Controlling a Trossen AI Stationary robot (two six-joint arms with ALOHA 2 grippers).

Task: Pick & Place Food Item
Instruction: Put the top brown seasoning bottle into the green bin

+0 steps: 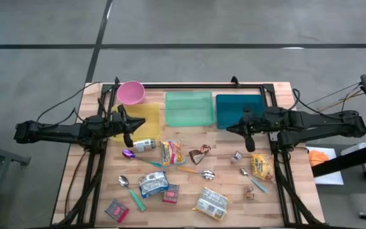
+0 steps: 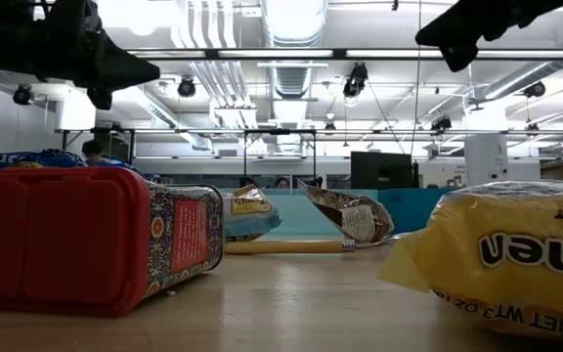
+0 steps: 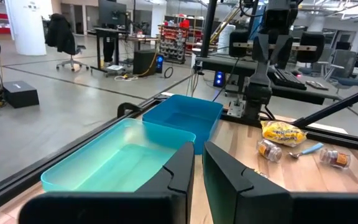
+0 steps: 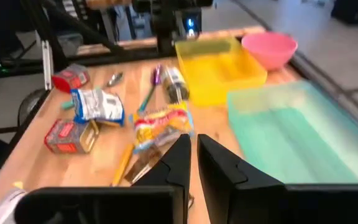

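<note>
Along back edge: yellow tray [image 1: 143, 115], green tray [image 1: 188, 108], blue tray [image 1: 234, 107], seemingly bare

We see a wooden table [image 1: 230, 191] carrying a pink bowl [image 1: 131, 92], yellow [image 1: 142, 117], green [image 1: 188, 109] and blue [image 1: 234, 108] trays along the back, and snack packets, spoons and small jars scattered in front.

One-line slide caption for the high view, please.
Both arms hover empty over three bins and a pink bowl, with snack packets and spoons scattered on the wooden table.
</note>
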